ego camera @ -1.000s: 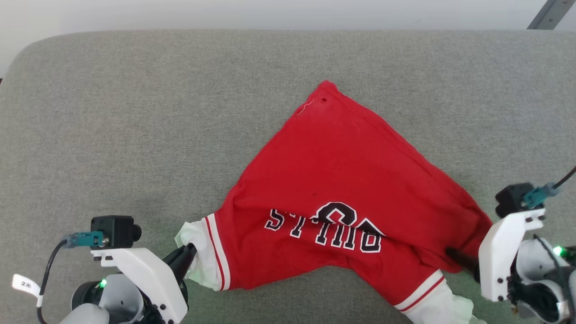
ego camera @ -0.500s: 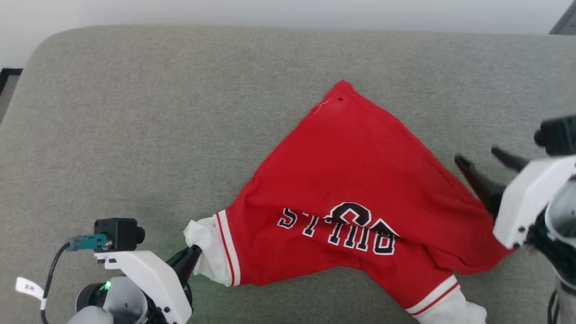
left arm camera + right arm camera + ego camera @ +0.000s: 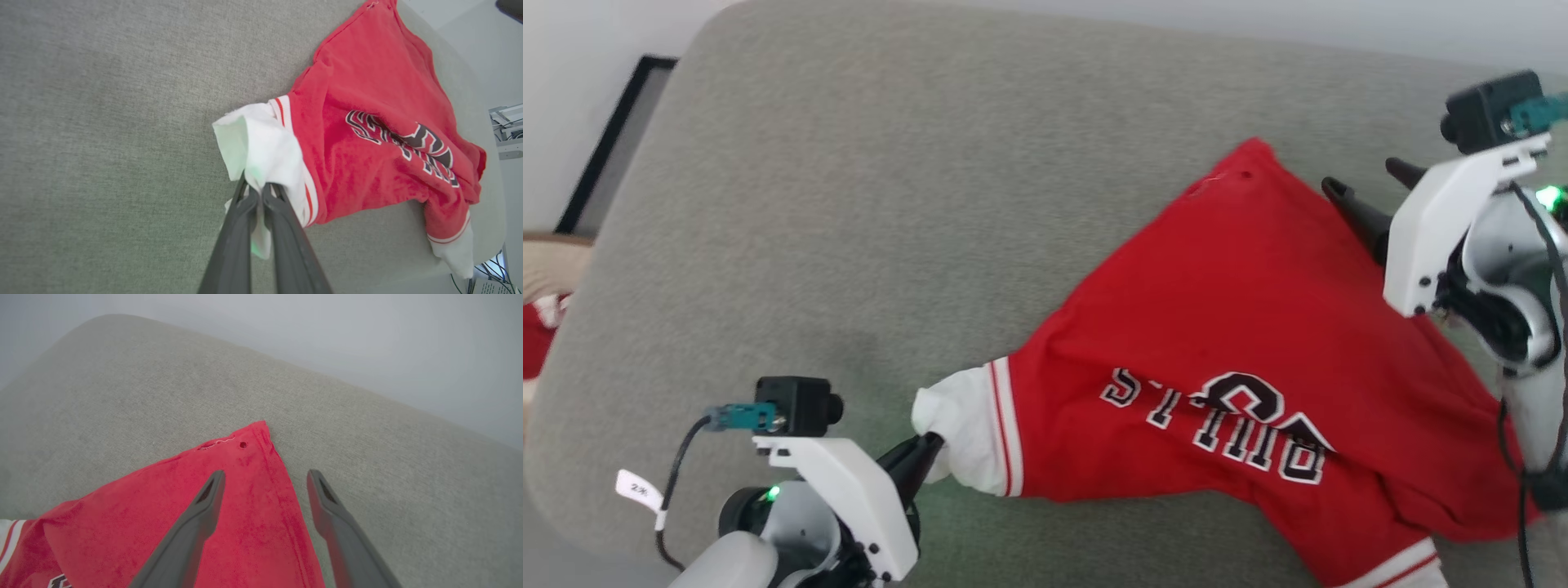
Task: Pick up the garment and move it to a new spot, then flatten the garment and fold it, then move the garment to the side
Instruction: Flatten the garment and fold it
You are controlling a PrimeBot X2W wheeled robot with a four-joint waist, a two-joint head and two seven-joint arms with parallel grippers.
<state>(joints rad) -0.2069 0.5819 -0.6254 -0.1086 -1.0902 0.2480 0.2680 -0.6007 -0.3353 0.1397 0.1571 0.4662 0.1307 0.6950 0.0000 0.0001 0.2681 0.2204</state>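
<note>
- Sprawling across the grey fabric worktop (image 3: 849,204), the garment (image 3: 1241,327) lay rumpled and roughly triangular, its red body towards the right side of the head view.
- Its far corner (image 3: 1258,147) pointed away from the robot, with a small hole (image 3: 243,444) just beside the tip.
- The black, white-outlined lettering (image 3: 1225,416) faced up and read upside down from the head view, partly creased over on itself.
- One white sleeve (image 3: 960,437), edged with red-and-white striped trim, stuck out on the robot's left; the other sleeve (image 3: 1396,567) ran off the bottom edge of the head view.
- The left hand (image 3: 927,445) sat at the lower left, its two dark fingers pressed together on a bunch of that white sleeve — the left wrist view showed cloth pinched between them (image 3: 255,192).
- The right hand (image 3: 1360,173) was by the garment's right edge, near the far corner, with its fingers spread apart and nothing between them.
- From the right wrist view (image 3: 265,473), one finger lay over the red cloth and the other over bare worktop, straddling the hem — whether either touched, I could not tell.
</note>
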